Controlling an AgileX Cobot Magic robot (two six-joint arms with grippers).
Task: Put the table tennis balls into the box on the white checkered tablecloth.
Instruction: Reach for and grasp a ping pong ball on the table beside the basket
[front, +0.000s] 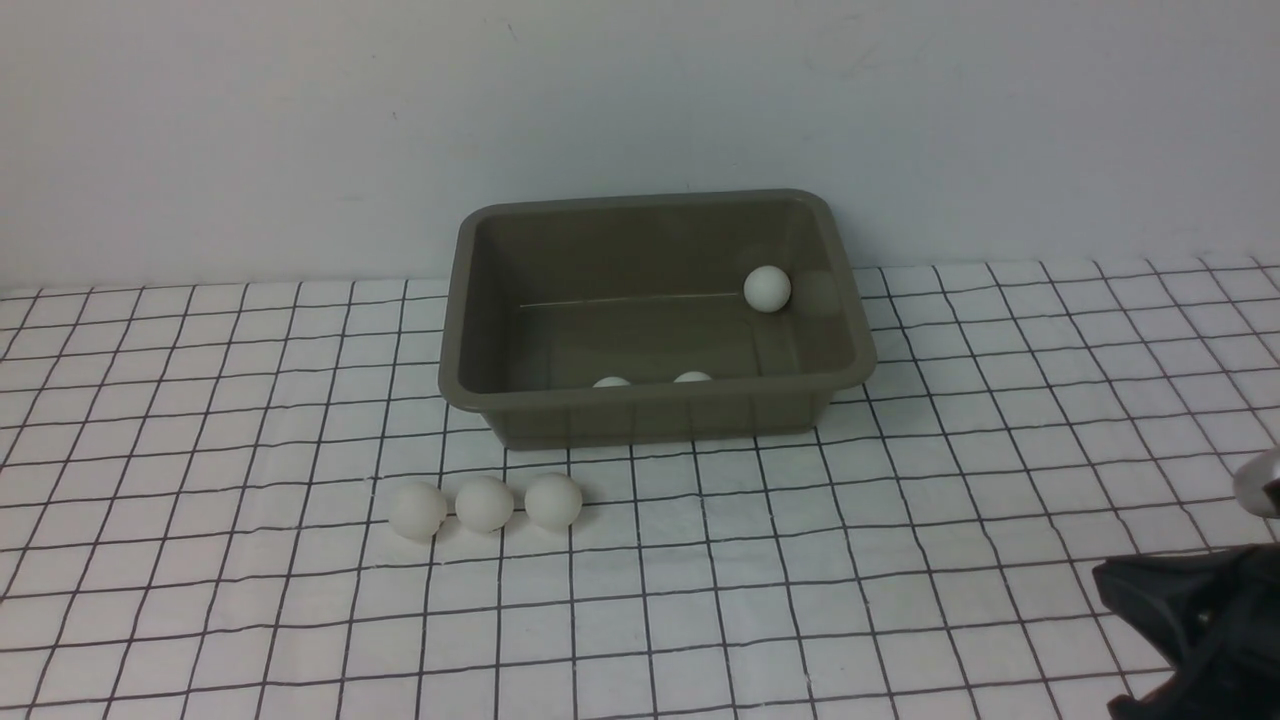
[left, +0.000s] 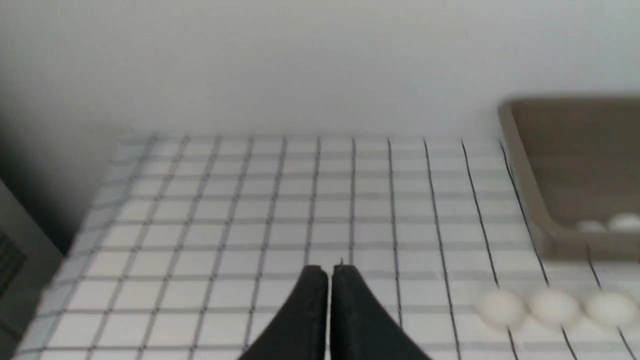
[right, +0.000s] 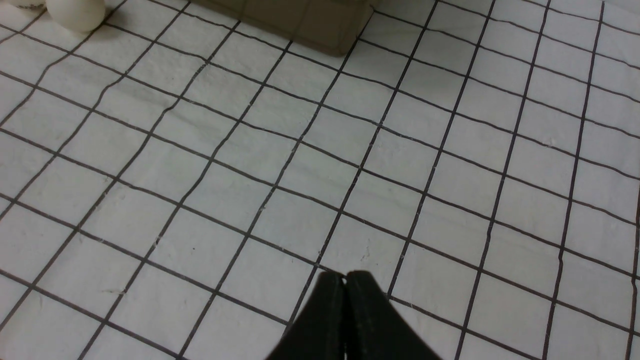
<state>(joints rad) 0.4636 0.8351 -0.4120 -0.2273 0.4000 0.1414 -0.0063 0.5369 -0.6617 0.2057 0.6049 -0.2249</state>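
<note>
The olive-brown box (front: 650, 402) stands on the white checkered tablecloth (front: 800, 560) near the back wall. Inside it one table tennis ball (front: 767, 288) lies at the far right, and two more (front: 611, 381) (front: 692, 377) peek over the front rim. Three balls (front: 418, 510) (front: 484, 502) (front: 553, 500) lie in a touching row on the cloth in front of the box's left half. My left gripper (left: 328, 270) is shut and empty, left of that row (left: 554, 306). My right gripper (right: 345, 275) is shut and empty over bare cloth, at the front right (front: 1105, 585).
A plain pale wall (front: 640, 100) rises just behind the box. The cloth's left edge and a grey object (left: 15, 260) beyond it show in the left wrist view. A box corner (right: 310, 25) and a ball (right: 75, 12) show in the right wrist view.
</note>
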